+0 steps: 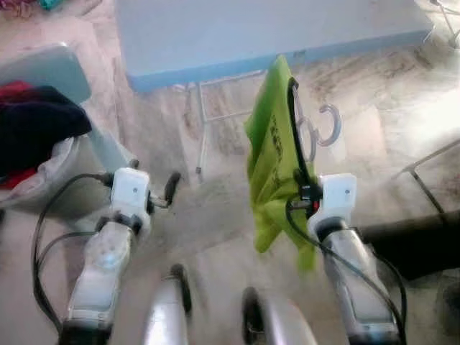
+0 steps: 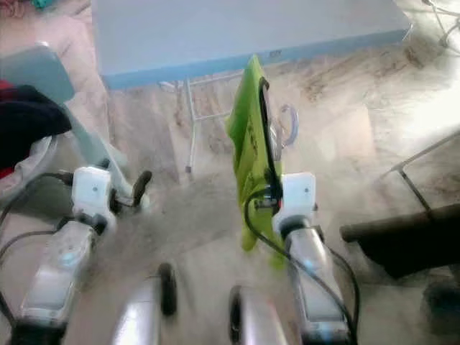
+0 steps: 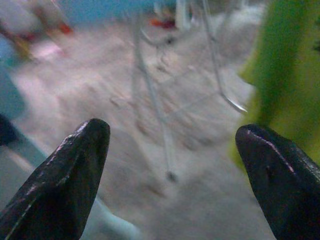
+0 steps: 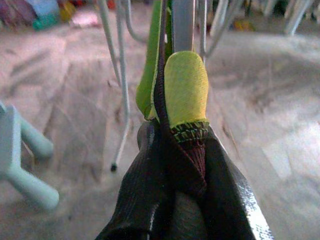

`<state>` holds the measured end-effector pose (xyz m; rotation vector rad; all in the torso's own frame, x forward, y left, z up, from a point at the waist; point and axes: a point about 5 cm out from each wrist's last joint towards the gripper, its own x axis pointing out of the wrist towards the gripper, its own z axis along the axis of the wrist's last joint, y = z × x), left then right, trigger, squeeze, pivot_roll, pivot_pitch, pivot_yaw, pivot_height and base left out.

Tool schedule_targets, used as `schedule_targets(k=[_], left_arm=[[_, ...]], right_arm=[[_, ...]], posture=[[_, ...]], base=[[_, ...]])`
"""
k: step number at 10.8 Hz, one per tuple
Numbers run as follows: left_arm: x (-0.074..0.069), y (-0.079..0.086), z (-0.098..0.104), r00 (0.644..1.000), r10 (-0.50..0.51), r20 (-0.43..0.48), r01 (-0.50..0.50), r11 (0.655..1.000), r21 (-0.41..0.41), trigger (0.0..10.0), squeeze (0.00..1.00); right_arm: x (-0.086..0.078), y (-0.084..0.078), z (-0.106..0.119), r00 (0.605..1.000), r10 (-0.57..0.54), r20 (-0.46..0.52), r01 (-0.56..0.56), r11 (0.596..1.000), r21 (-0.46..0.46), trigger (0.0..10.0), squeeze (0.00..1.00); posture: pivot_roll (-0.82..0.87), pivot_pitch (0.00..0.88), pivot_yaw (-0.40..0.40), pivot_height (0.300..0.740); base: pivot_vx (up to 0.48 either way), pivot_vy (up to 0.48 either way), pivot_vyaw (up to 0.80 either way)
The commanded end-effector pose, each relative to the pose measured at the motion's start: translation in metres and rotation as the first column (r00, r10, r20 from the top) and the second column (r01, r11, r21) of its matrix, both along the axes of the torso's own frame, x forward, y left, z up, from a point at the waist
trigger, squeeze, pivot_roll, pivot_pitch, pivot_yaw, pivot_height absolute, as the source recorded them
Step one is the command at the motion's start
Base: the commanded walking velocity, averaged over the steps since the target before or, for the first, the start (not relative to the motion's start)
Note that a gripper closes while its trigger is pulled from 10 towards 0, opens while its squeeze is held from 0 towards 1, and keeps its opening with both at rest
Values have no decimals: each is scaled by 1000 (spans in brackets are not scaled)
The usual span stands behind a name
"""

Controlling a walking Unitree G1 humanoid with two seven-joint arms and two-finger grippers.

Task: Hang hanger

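Observation:
A bright green garment [image 1: 272, 154] hangs on a hanger whose pale hook [image 1: 328, 123] curls to the right of it. My right gripper [image 1: 300, 180] is shut on the hanger with the garment's collar, holding it upright above the floor in front of the table; the right wrist view shows the green cloth [image 4: 186, 85] pinched between the fingers [image 4: 150, 190]. My left gripper [image 1: 171, 188] is held out at the left, open and holding nothing; in the left wrist view its fingertips [image 3: 82, 150] stand wide apart with the floor between them.
A light blue table [image 1: 215, 36] on thin metal legs [image 1: 200, 136] stands ahead. At the left is a pale chair [image 1: 50, 72] with a basket of dark and red clothes [image 1: 36, 126]. A dark object [image 1: 420, 241] lies at the right on the marbled floor.

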<state>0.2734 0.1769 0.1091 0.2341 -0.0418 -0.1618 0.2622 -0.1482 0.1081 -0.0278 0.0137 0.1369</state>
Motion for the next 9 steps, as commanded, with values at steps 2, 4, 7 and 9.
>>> schedule_targets(k=[2,4,7,9], left_arm=[[0,7,-2,997,71,40,-73,995,62,10000,0],[1,6,-1,995,85,50,-87,995,53,10000,0],[8,6,3,987,128,100,-133,990,45,10000,0],[12,1,2,984,132,120,-137,990,41,10000,0]], right_arm=[[-3,-5,1,999,-5,37,5,1000,0,10000,0],[-2,-5,2,999,-3,45,3,1000,-3,10000,0],[-4,-7,0,994,32,107,-28,999,-32,10000,0],[-15,-11,-6,992,53,118,-43,996,-84,10000,0]], posture=[[-5,306,-52,740],[-10,308,-52,740],[25,208,-41,740],[31,148,-35,740]], base=[[0,0,0],[0,0,0],[0,0,0],[0,0,0]])
